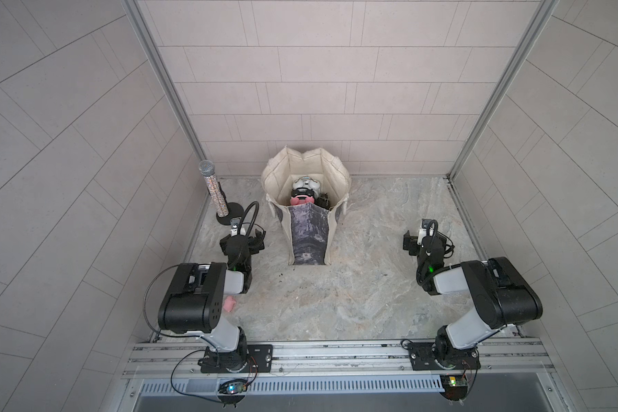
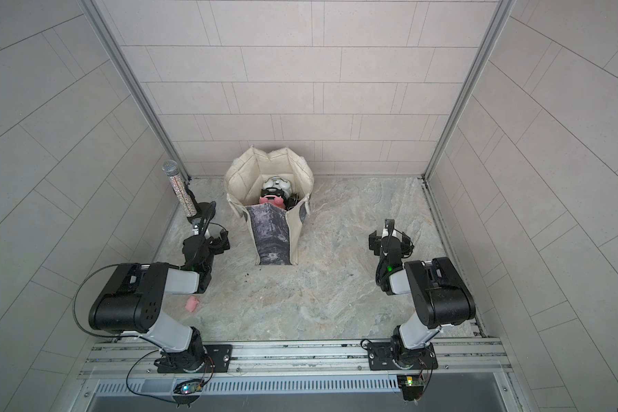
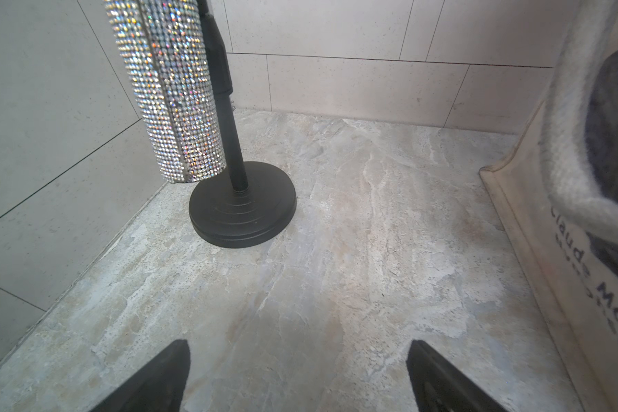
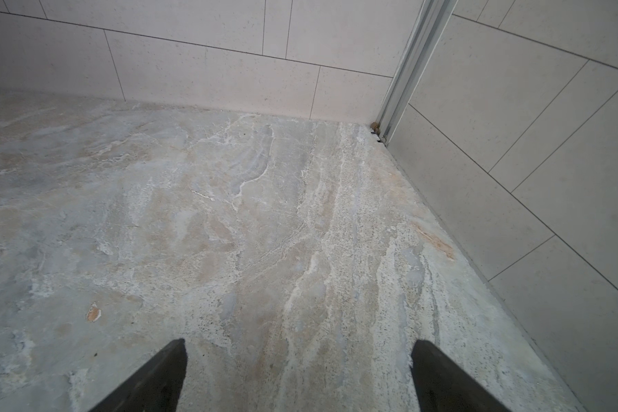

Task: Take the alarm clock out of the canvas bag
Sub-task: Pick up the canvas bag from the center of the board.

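At far left, a rhinestone-covered microphone [image 1: 213,192] stands on its black round stand [image 3: 243,210] in the corner of the marbled table [image 1: 371,285]. The left gripper [image 3: 298,351] sits low just in front of it, jaws spread as wide as they go, holding and touching nothing, and a small pink scrap [image 1: 229,304] lies on the table near that arm. At centre, the canvas bag [image 1: 282,174] stands upright in front of the back wall, its mouth gaping toward the ceiling and its dark printed panel facing the robot. Inside, toward the far side, sits a white rounded object with dark trim that looks to be the alarm clock [image 1: 305,183], behind a black item [image 1: 302,193] and a pink toy [image 1: 302,201] crowding the near side. The clock lies well below the rim, so any reach looks bound to come from above, down the bag's upright axis; how the clock itself is turned cannot be made out. From the left gripper the bag lies to the right and a little farther back, its side wall filling the edge of that wrist view, so the left arm is plainly the nearer. At right, the right gripper [image 4: 298,351] hangs over bare table, well apart from the bag, jaws likewise spread wide and empty
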{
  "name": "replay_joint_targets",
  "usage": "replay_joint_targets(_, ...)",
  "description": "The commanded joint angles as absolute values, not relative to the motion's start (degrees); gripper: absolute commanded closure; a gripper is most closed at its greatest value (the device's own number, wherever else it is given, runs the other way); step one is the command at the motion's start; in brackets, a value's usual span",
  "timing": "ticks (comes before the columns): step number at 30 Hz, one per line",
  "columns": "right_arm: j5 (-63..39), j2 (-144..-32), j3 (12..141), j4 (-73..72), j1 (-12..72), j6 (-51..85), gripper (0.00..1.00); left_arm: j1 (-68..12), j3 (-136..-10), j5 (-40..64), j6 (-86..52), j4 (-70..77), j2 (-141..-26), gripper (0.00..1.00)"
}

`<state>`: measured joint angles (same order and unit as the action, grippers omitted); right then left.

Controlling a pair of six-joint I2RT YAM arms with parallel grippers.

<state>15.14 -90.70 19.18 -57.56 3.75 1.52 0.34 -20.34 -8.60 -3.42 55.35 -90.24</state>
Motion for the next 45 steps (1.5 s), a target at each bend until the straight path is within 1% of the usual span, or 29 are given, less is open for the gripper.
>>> replay_joint_targets(1, 16.08, -90.35, 19.87, -57.83, 3.95, 1.14, 0.00, 0.10, -20.72, -7.77, -3.12, 56.14, -90.44, 0.00)
replay_joint_targets(7, 14.18, -90.22, 18.16, -60.90, 4.04, 0.57, 0.00, 0.17, -18.48, -7.86, -3.16, 59.37, -88.98, 0.00)
replay_joint_targets(11, 13.88, -86.73, 17.29, -60.25, 4.04, 0.26, 0.00, -0.06, -17.14, -12.01, -3.93, 56.57, -82.29, 0.00)
replay_joint_targets(13, 13.95, -82.75, 18.38, -54.49, 4.10, 0.08, 0.00, -0.84, -17.62, -15.76, -4.20, 51.03, -77.38, 0.00)
replay_joint_targets(15, 14.53, -77.82, 21.33, -45.21, 4.12, 0.35, 0.00, -2.23, -19.03, -20.65, -5.47, 44.84, -72.11, 0.00)
replay_joint_targets(16, 15.34, -75.85, 22.80, -40.85, 4.15, 1.07, 0.00, -2.62, -19.73, -23.77, -9.15, 42.28, -69.75, 0.00)
replay_joint_targets(18, 18.99, -71.50, 27.49, -30.42, 4.04, 7.47, 0.00, -2.64, -22.49, -29.04, -20.52, 31.82, -64.12, 0.00)
replay_joint_targets(20, 20.97, -68.07, 32.20, -19.88, 3.87, 14.07, 0.00, -2.63, -27.45, -28.12, -25.68, 20.45, -60.04, 0.00)
replay_joint_targets(22, 20.12, -65.24, 38.52, -9.36, 3.14, 21.35, 0.00, -2.70, -34.47, -27.29, -30.80, 8.08, -58.35, 0.00)
replay_joint_targets(24, 14.82, -62.97, 44.35, -0.68, 1.70, 27.11, 0.00, -2.71, -41.52, -24.75, -33.60, -1.32, -58.43, 0.00)
replay_joint_targets(27, 1.06, -61.12, 51.48, 5.99, 0.39, 28.75, 0.00, -2.70, -52.19, -18.63, -36.83, -11.86, -59.59, 0.00)
replay_joint_targets(31, -10.97, -61.21, 59.83, 12.56, 0.35, 30.68, 0.00, -2.77, -65.57, -5.77, -34.58, -21.46, -61.63, 0.00)
replay_joint_targets(35, -21.26, -65.60, 70.07, 22.78, 0.73, 31.79, 0.00, -2.78, -80.24, 5.42, -30.49, -36.66, -66.72, 0.00)
replay_joint_targets(38, -24.97, -67.76, 75.17, 28.60, 2.78, 30.29, 0.01, -2.79, -88.63, 9.62, -27.37, -47.73, -70.66, 0.00)
replay_joint_targets(40, -25.13, -68.97, 78.08, 32.31, 5.09, 28.52, 0.01, -2.80, -91.71, 13.00, -25.10, -52.41, -72.68, 0.00)
replay_joint_targets(43, -24.07, -70.93, 82.01, 36.58, 9.32, 26.29, 0.00, -2.69, -93.51, 18.85, -21.52, -56.39, -75.55, 0.00)
replay_joint_targets(45, -22.91, -71.94, 83.58, 37.84, 12.12, 25.35, 0.01, -2.72, -93.44, 20.05, -20.03, -57.76, -77.43, 0.01)
